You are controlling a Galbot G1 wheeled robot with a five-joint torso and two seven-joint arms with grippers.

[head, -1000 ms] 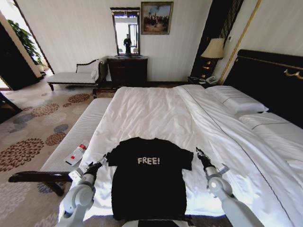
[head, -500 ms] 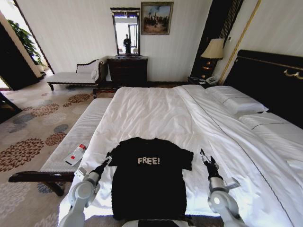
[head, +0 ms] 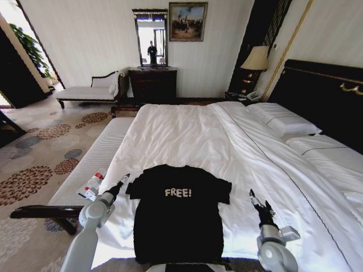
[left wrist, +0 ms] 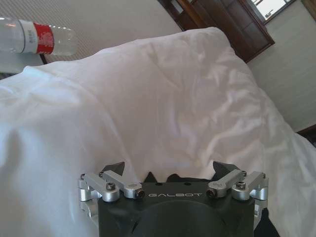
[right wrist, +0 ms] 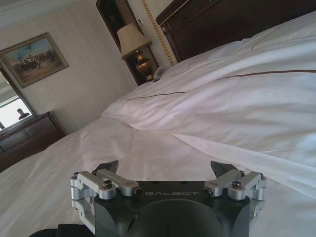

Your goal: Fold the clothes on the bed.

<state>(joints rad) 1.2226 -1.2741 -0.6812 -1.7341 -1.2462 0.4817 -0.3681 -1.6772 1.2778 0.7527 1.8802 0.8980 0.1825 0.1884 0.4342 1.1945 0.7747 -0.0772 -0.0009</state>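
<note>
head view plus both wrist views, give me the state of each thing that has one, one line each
T-shirt: spread flat on the bed, unfolded, lettering up, in neither gripper
bed: made, white duvet smooth with light wrinkles
left gripper: open, empty, just off the shirt's left sleeve
right gripper: open, empty, over the duvet, apart from the shirt's right sleeve
bottle: lying on its side on the bench beside the bed
lamp: upright on the nightstand

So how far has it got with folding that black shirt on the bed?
Done: the T-shirt lies spread flat, print up, on the bed. In hand: the left gripper sits by its left sleeve, the right gripper off to the right over bare duvet; both are open and hold nothing. Left: every fold.
</note>
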